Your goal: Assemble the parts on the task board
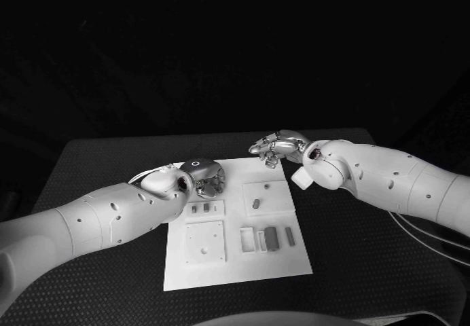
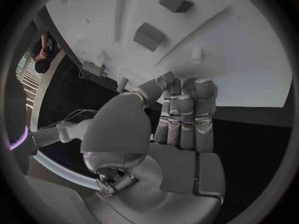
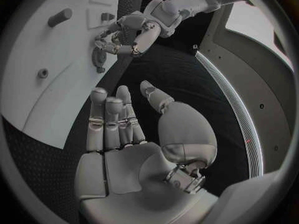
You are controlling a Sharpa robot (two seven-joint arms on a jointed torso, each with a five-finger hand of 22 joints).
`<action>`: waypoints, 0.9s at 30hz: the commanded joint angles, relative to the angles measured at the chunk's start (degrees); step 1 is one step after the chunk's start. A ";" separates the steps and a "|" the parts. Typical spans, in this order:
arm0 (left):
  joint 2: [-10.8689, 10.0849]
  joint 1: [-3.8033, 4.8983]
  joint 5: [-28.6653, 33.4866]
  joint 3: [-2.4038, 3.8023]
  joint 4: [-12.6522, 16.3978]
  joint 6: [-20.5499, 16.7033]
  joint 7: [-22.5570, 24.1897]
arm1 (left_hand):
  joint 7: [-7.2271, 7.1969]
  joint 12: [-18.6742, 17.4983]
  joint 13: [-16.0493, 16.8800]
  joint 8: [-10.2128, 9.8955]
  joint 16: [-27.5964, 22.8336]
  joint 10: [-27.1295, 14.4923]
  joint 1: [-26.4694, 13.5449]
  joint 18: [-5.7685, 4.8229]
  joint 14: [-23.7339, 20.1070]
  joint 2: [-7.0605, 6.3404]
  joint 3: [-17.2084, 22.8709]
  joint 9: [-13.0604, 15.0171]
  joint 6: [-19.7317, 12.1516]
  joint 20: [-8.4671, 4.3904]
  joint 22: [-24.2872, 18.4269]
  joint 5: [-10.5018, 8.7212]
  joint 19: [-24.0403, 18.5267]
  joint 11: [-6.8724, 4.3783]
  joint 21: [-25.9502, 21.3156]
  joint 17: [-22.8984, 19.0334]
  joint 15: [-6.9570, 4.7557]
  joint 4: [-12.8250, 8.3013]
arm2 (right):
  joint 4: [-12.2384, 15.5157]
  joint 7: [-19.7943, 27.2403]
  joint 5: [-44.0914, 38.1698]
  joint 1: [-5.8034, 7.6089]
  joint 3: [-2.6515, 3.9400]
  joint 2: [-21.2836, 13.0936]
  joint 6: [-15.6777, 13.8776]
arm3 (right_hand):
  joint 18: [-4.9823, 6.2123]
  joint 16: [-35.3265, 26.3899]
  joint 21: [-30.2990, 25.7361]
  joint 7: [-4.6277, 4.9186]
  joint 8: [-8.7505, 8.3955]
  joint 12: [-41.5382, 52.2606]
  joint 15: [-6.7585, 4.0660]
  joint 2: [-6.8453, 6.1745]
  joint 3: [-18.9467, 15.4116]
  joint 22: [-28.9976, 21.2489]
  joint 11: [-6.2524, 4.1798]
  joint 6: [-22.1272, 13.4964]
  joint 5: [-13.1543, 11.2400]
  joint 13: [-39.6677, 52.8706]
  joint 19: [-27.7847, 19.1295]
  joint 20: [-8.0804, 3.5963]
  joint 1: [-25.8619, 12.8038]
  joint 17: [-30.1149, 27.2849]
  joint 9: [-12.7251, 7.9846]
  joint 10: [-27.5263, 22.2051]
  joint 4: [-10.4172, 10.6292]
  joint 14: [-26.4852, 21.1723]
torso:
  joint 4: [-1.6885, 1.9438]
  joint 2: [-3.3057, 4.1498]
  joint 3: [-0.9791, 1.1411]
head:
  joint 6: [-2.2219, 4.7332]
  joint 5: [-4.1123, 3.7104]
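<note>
White board (image 1: 235, 261) sits mid-table with the parts (image 1: 266, 238) still loose on it. Our left hand (image 1: 201, 178) is down at the board, closed on a round gear part, and our right hand (image 1: 279, 147) hovers empty; next we need a pick.

- The left hand (image 2: 177, 122) lies with its fingers (image 2: 187, 112) bent and close together, holding a round gear part, their tips at the far edge of the task board (image 2: 249, 50).
- Two grey block parts (image 2: 149, 36) stand on the board toward 12 o'clock of the fingertips.
- A small pale peg (image 2: 197, 55) stands toward 1 o'clock.
</note>
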 commanded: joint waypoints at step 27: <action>-3.91 0.63 -1.36 1.04 0.84 -0.05 -1.32 | 0.03 -0.57 0.38 0.19 0.28 0.34 -1.37 6.45 0.15 -0.17 -0.61 0.19 0.44 -0.03 1.12 -0.39 0.04 0.05 0.32 -0.13 -0.10 0.43 | -0.01 0.61 0.10 -0.03 0.01 -0.21 0.34 | 1.15 -0.21 -0.20 0.28 -0.19 0.20 -0.03 0.20 -0.19 0.97 0.05 -0.06 0.21 -0.08 -0.13 -0.40 -0.54 -0.09 -0.07 -0.44 0.25 -0.53 | -0.06 0.00 0.01 | 0.06 0.22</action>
